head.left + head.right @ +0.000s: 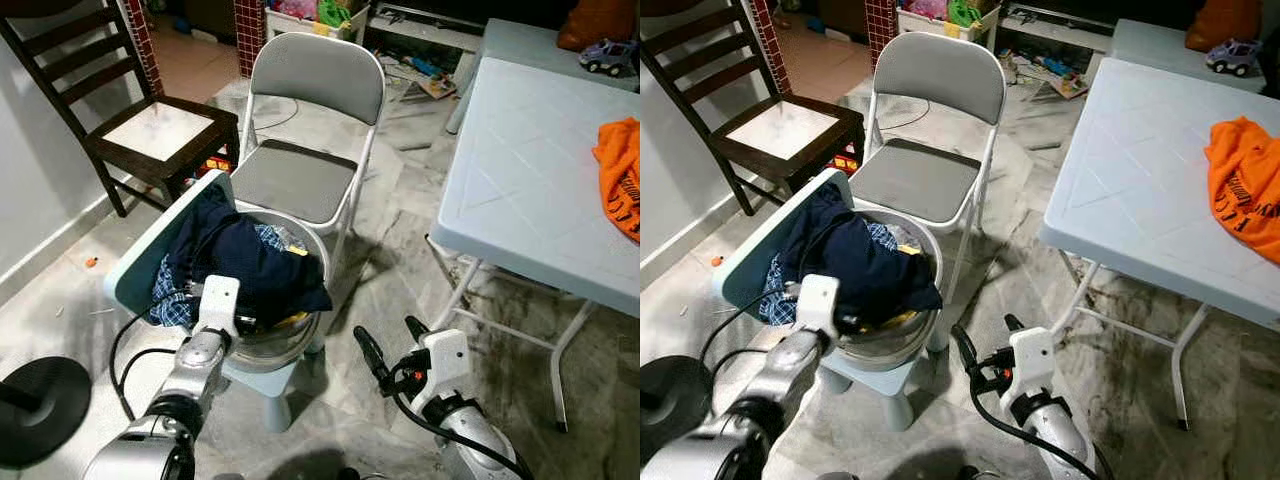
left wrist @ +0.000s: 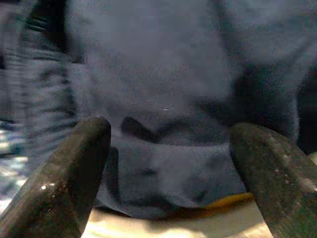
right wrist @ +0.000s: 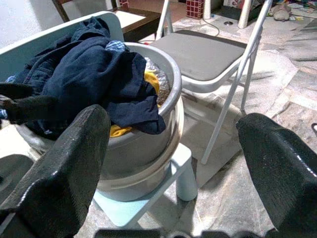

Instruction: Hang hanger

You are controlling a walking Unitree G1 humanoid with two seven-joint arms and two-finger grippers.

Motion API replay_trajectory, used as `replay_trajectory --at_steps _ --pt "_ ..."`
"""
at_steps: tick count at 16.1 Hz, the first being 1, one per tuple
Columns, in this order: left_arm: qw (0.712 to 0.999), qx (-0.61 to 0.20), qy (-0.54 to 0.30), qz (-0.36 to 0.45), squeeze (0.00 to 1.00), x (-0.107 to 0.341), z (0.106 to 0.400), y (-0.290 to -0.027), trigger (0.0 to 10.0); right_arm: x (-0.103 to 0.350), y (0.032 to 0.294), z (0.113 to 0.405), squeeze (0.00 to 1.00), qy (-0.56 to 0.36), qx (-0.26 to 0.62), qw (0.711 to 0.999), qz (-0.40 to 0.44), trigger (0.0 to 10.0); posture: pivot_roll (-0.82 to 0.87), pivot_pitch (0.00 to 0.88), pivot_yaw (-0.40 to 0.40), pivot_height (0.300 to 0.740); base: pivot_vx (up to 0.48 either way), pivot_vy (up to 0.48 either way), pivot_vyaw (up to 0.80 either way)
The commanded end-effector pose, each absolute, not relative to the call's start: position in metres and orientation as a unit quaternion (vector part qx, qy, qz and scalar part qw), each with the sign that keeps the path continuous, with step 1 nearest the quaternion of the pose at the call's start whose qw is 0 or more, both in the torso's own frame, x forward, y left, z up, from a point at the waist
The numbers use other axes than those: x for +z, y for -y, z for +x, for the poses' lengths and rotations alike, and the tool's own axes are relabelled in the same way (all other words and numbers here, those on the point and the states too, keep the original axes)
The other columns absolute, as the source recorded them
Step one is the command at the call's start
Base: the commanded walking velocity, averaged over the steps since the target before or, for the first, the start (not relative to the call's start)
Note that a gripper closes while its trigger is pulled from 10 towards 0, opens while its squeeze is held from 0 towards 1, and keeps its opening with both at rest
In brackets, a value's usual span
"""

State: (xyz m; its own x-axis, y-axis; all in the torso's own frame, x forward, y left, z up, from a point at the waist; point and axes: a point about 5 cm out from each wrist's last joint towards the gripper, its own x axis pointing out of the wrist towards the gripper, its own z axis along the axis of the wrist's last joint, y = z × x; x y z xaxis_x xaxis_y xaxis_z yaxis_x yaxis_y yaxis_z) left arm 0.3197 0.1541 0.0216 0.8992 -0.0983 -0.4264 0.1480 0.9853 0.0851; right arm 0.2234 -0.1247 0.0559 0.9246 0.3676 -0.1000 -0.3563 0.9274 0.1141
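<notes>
Marble-patterned floor tiles (image 1: 400,290) run through a cluttered home room, and the landmark at its centre is a round grey basin (image 1: 285,340) perched on a small pale-blue chair (image 1: 262,385). No hanger can be clearly made out; a sliver of yellow (image 3: 119,130) peeks from under the clothes at the basin's near rim, but what it is cannot be told. Heaped in the basin is a dark navy garment (image 1: 250,265), spilling over the near rim, with a blue checked cloth (image 1: 172,300) beneath it on the basin's left. The small chair's pale-blue backrest rises at the basin's left side.

At the basin's near-left rim, the left gripper (image 2: 168,163) is pressed close to the navy fabric, its two black fingers spread well apart with cloth between them but nothing clamped. That placement suggests it is digging into the pile, probably to find or free what the task needs. To the basin's near right, high above the floor, the right gripper (image 1: 392,345) waits with fingers wide apart and empty, pointed toward the basin, likely held ready to help.

Directly behind the basin stands a grey folding chair (image 1: 310,130); behind and left of it, a dark wooden chair (image 1: 140,130). Right of the basin, a pale worktop (image 1: 530,190) carries an orange garment (image 1: 622,170).
</notes>
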Motion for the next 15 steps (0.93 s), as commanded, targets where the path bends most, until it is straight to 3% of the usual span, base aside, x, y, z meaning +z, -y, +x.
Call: replay_trajectory --at_steps 1,2,3,4,5,15 --pt "0.965 -0.083 -0.239 0.065 1.0 0.013 0.314 -0.147 10.0 0.056 0.125 0.222 0.0 -0.063 0.186 0.98 0.045 10.0 0.13 0.115 -0.083 0.74 0.0 0.0 0.0" --pt "0.965 -0.085 -0.238 0.072 1.0 0.014 0.314 -0.145 10.0 0.057 0.125 0.222 0.0 -0.062 0.186 0.98 0.045 10.0 0.13 0.115 -0.083 0.74 0.0 0.0 0.0" --pt "0.963 -0.102 -0.235 0.079 0.75 0.014 0.315 -0.14 0.0 0.057 0.126 0.222 0.0 -0.062 0.185 0.98 0.044 10.0 0.12 0.108 -0.083 0.74 0.0 0.0 0.0" --pt "0.963 -0.107 -0.235 0.075 0.44 0.015 0.315 -0.138 0.0 0.057 0.126 0.222 0.0 -0.062 0.185 0.98 0.044 10.0 0.12 0.109 -0.083 0.74 0.0 0.0 0.0" --pt "0.958 -0.122 -0.251 0.069 0.0 0.011 0.313 -0.134 0.0 0.057 0.126 0.222 0.0 -0.063 0.185 0.98 0.043 10.0 0.12 0.109 -0.083 0.74 0.0 0.0 0.0" --pt "0.952 -0.145 -0.257 0.087 0.0 0.01 0.312 -0.134 0.0 0.057 0.125 0.222 0.0 -0.065 0.188 0.979 0.043 10.0 0.12 0.113 -0.086 0.74 0.0 0.0 0.0"
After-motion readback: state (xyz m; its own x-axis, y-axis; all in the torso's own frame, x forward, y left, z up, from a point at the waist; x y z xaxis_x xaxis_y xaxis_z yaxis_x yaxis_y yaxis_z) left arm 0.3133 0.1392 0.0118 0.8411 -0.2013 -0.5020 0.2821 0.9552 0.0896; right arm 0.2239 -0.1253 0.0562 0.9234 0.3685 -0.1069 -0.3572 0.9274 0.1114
